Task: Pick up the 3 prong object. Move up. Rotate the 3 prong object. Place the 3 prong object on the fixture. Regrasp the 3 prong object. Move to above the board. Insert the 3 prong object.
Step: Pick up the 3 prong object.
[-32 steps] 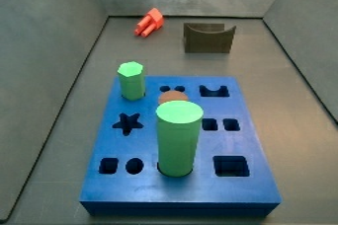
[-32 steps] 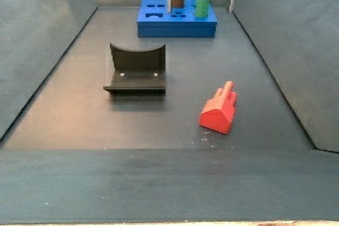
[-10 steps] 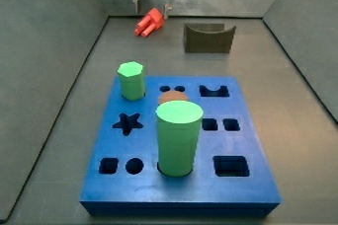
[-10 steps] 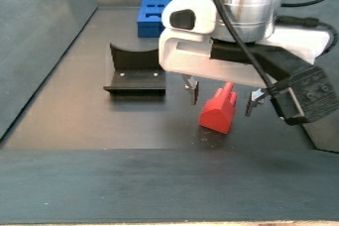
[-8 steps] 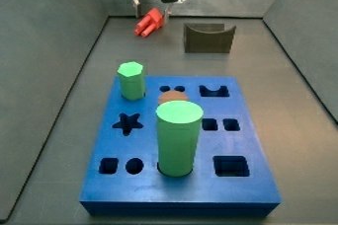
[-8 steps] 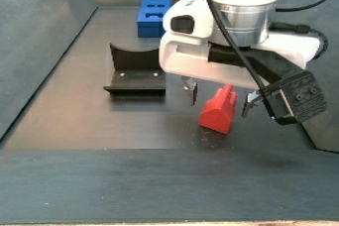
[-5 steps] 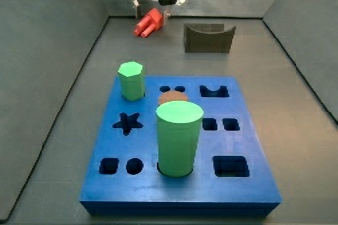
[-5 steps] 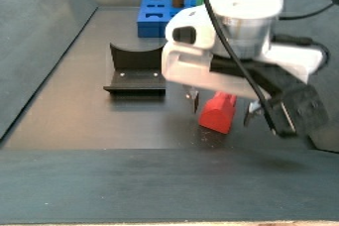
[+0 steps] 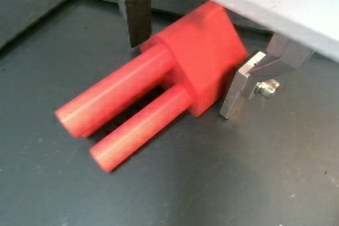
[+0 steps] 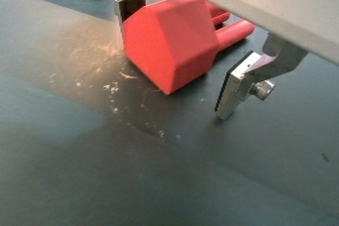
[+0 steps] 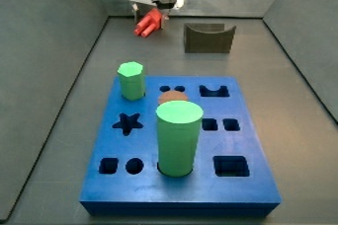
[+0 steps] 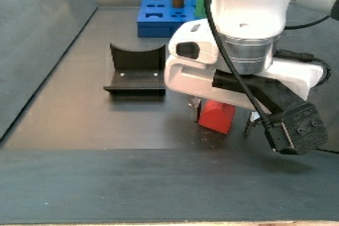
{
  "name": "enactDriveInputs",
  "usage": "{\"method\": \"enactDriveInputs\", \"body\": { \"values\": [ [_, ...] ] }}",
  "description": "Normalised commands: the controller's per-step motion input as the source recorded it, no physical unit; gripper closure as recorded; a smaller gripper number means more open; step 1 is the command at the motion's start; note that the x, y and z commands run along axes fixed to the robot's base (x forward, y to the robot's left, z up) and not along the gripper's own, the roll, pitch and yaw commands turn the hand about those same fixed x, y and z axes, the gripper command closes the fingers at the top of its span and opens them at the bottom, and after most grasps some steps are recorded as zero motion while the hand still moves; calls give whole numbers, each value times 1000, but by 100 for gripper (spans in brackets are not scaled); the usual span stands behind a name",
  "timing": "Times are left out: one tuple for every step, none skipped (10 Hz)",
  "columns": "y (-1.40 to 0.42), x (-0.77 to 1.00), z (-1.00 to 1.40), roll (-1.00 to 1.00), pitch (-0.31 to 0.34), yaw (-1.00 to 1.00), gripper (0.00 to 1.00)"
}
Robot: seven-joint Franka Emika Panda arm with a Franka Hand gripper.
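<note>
while the 3 prong object (image 9: 159,81) lies flat on the dark floor, these lines hold:
room: it lies near the far end of the grey-walled bin in a side view (image 11: 149,22), close to the back wall and nearer one side wall; bare floor (image 10: 93,161) spreads around it, marked with pale scuffs.
look: red-orange plastic, a chunky wedge-shaped body with round prongs running out from one end; two prongs show plainly in a wrist view, a third cannot be made out.
claw: the claw (image 9: 192,56) is down low over the piece, its silver fingers (image 10: 245,86) standing on either side of the wedge body; they are spread, with small gaps to the plastic, nothing gripped.
other side view: the white arm body hides the prongs of the piece; the red wedge end shows beneath it.
fixture: the fixture (image 12: 137,68) stands on the floor near the piece, apart from it.
board: the board (image 11: 183,150) sits well apart at the other end, carrying a green hexagonal peg (image 11: 130,80) and a big green cylinder (image 11: 179,138).
</note>
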Motion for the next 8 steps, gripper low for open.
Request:
{"method": "enactDriveInputs", "body": {
  "values": [
    [0,-3,0,0,-4,0,0],
    [0,0,0,0,0,0,0],
    [0,0,0,0,0,0,100],
    [0,0,0,0,0,0,100],
    [0,0,0,0,0,0,100],
    [0,0,0,0,0,0,100],
    [0,0,0,0,0,0,100],
    [0,0,0,0,0,0,100]
  ]
}}
